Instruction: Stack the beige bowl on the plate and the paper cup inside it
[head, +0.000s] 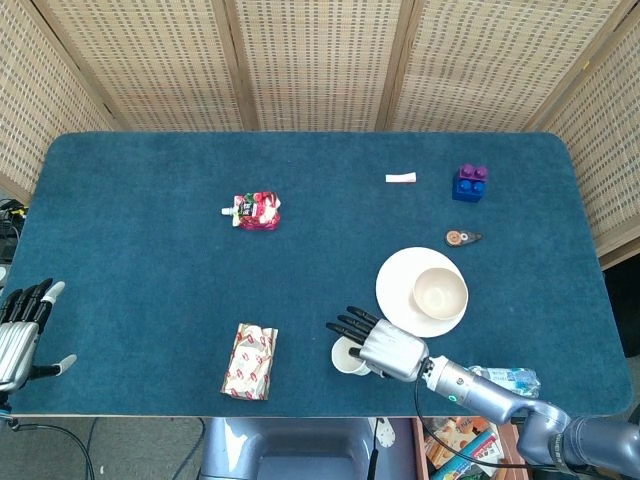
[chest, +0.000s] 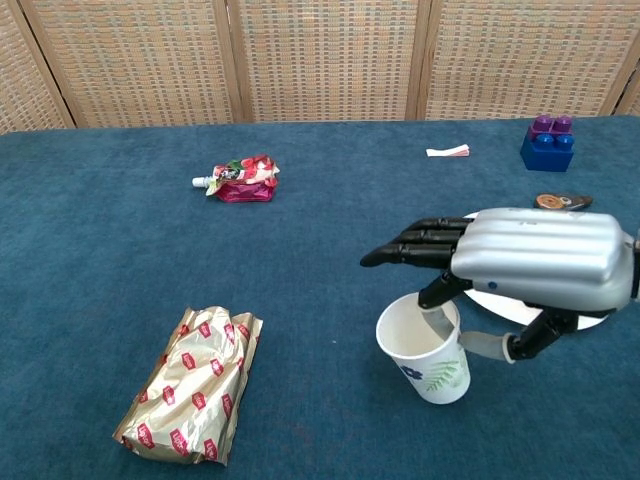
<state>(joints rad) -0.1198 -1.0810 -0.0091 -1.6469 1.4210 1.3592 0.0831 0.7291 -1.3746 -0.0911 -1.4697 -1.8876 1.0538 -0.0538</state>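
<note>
The right hand (chest: 520, 265) pinches the paper cup's (chest: 424, 348) rim, one finger inside, thumb outside. The cup sits tilted, mouth leaning toward the left, just beside the plate (head: 398, 285) holding the bowl (head: 440, 294). The left hand (head: 22, 330) rests spread apart at the table (head: 150, 270) edge.

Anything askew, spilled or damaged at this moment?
Yes: the paper cup near the front edge is tilted, its mouth leaning left, with a digit of the right hand hooked inside its rim. Nothing is spilled. The beige bowl sits off-centre on the plate, but upright.
</note>
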